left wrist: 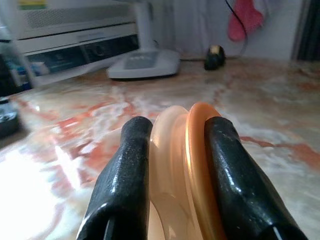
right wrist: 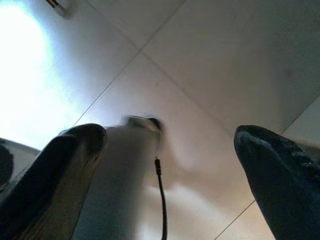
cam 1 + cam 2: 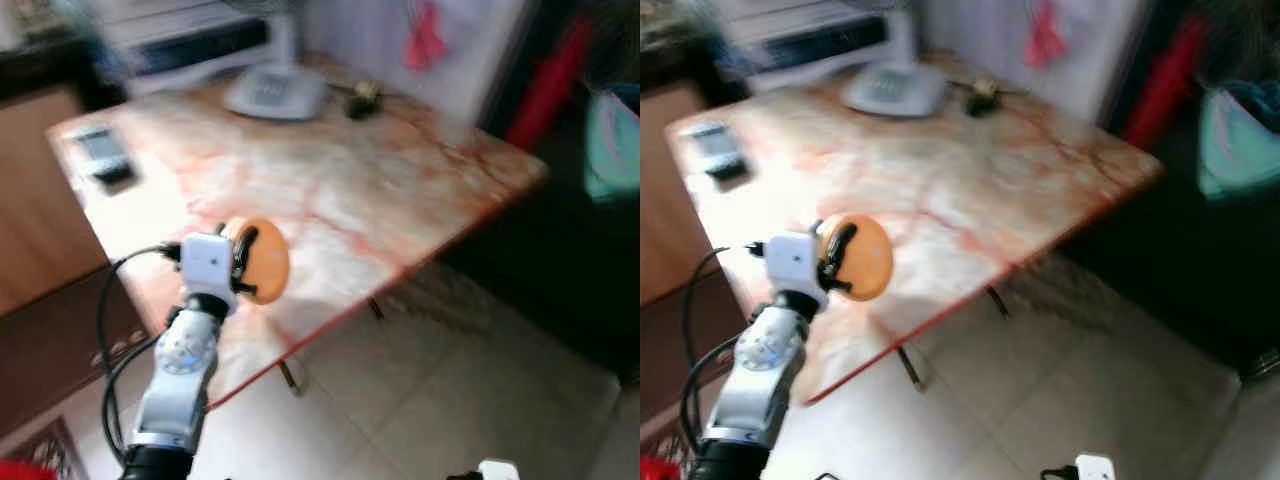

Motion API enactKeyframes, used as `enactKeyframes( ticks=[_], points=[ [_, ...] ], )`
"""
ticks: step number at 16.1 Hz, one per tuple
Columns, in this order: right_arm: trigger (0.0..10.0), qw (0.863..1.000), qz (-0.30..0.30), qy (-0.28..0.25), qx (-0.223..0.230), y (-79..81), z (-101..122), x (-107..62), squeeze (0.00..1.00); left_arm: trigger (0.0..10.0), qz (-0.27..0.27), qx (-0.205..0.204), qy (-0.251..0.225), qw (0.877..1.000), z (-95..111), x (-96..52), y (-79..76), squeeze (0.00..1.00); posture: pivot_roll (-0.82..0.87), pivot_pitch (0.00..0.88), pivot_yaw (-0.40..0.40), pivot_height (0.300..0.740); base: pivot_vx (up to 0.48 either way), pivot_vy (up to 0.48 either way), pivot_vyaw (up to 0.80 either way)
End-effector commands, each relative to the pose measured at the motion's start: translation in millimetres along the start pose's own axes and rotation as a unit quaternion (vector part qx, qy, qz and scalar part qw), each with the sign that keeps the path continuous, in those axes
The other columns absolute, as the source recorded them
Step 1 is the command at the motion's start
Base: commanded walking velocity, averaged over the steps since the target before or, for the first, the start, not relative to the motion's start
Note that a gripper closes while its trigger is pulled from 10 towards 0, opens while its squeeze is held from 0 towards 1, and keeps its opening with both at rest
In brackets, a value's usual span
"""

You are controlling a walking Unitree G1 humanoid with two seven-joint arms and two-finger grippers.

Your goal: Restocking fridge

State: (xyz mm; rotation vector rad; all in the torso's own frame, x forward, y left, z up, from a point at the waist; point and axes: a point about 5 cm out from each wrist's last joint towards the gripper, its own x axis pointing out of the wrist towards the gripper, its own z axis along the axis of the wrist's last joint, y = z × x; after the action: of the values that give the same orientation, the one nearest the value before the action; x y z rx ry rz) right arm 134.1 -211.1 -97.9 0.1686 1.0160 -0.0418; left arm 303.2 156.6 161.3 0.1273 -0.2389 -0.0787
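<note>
An orange-lidded round container point(image 3: 262, 262) is pinched between the two black fingers point(image 1: 125, 180) of the left gripper point(image 3: 245, 262), held up on its edge above the near corner of a marble-patterned desk point(image 3: 400, 190) with a red rim. No fridge is seen from the head, so the restocking is judged to be at an early stage: one item is in hand, and the carrying to the fridge and the placing inside are judged to be left. The head views are blurred; a white fan base point(image 3: 275, 92), a small dark object point(image 3: 362, 98) and a phone-like device point(image 3: 103, 150) are made out on the desk, with pale floor tiles point(image 3: 450, 400) beyond its edge. In the left wrist view the grip is shown closely: a translucent body point(image 1: 167, 165) and an orange lid point(image 1: 202, 165) are seen squeezed edge-on between the fingers, a detail lost in the head views. In the right wrist view the right gripper point(image 2: 170, 165) is seen spread wide and holding nothing, pointed down at the tiled floor, where a thin black cable point(image 2: 162, 200) is visible.
</note>
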Motion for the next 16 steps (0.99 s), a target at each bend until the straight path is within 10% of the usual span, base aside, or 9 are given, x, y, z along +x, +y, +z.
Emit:
enactKeyframes(
  ticks=[1, 16],
  points=[
    [10.0, 1.0, -0.012, 0.008, 0.003, -7.7, -4.9, -2.9, 0.0, 10.0, -0.02, -0.01, -0.01, 1.0, 3.6, 1.6, -12.4, 0.0, 0.1, 0.044, 0.002, 0.74, 0.0, 0.0, -0.8],
    [10.0, 1.0, -0.016, 0.011, 0.002, -7.5, -7.4, -3.3, 0.0, 10.0, -0.038, -0.009, -0.006, 0.999, -1.2, 2.9, -18.2, 0.0, 0.08, 0.007, 0.013, 0.74, 0.0, 0.0, -0.8]
  ],
)
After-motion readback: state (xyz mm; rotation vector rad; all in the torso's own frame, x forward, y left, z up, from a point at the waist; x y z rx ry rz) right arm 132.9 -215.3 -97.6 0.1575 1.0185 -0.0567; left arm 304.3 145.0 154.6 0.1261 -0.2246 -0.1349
